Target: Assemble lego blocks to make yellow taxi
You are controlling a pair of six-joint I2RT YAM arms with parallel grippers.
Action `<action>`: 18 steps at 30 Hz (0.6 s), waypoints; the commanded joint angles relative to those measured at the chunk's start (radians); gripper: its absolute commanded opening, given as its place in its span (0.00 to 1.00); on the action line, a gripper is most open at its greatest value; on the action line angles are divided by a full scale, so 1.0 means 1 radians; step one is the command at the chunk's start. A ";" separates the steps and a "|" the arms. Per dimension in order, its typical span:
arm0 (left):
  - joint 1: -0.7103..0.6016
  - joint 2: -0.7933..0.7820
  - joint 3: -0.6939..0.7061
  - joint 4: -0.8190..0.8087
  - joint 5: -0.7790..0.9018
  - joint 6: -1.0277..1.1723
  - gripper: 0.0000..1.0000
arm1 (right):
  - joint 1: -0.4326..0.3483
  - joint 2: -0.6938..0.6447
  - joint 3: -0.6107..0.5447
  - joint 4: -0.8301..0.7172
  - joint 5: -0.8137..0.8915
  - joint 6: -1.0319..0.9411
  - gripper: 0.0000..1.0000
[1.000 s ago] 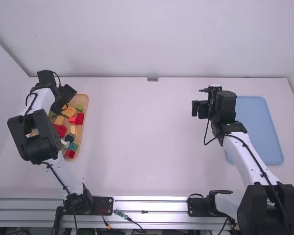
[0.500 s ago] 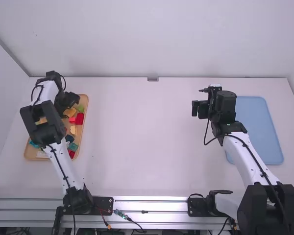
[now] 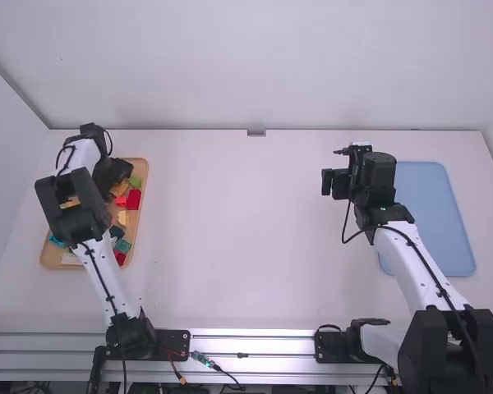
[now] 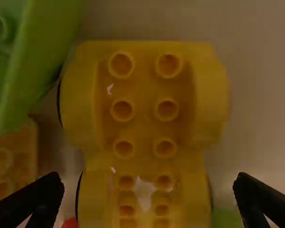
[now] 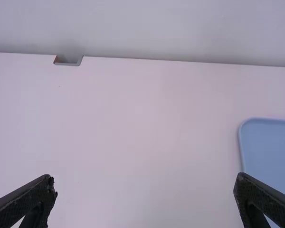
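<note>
Left claw [image 3: 115,171]: my fingers are spread wide over the wooden tray [image 3: 145,185], pinching nothing.
Yellow wheeled base [image 4: 145,95]: in that tray, studs facing me, with a fingertip off to each side and a gap between.
Green block [image 4: 38,61]: just beside the yellow base.
Right claw [image 3: 335,182]: I have it spread wide too, gripping nothing, above the desk [image 3: 255,246], near the blue tray [image 3: 431,217].

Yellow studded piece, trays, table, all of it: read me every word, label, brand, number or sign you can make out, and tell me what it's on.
There are none that I can read.
Yellow studded piece: no lettering.
Blue tray and table: none.
Blocks in the wooden tray: too small to tell.
</note>
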 commanded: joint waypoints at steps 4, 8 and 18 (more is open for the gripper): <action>0.002 0.006 -0.030 0.010 0.005 -0.013 0.91 | 0.003 0.003 0.032 -0.005 -0.001 0.000 0.99; 0.000 0.006 -0.019 0.003 0.016 -0.013 0.77 | 0.003 0.003 0.032 -0.005 -0.002 0.000 0.99; 0.007 0.006 -0.018 -0.010 0.011 -0.014 0.43 | 0.003 0.003 0.032 -0.007 -0.002 -0.001 0.99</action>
